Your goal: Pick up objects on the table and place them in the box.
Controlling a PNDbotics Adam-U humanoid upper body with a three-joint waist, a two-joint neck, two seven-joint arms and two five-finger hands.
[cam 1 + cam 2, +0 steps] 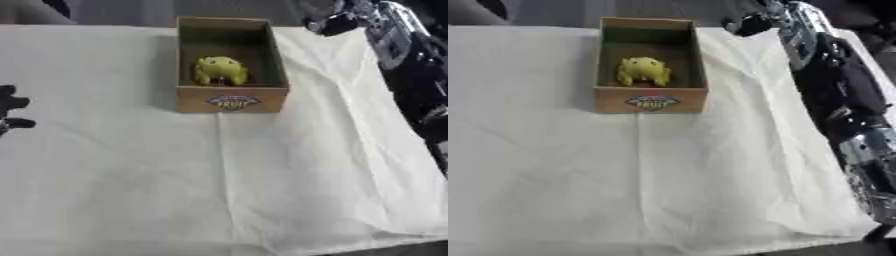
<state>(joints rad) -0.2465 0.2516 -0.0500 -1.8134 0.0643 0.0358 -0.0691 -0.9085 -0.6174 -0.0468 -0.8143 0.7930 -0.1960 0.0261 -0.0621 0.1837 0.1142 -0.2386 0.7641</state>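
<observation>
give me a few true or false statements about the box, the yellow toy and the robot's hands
1. The yellow toy lies inside the box. True.
2. The box lies tipped on its side. False: it stands upright, open at the top.
3. The right hand is holding the yellow toy. False: it is off to the far right of the box, apart from the toy.
4. The left hand shows at the left edge of the left eye view, away from the box. True.
5. The box stands on a white cloth. True.
</observation>
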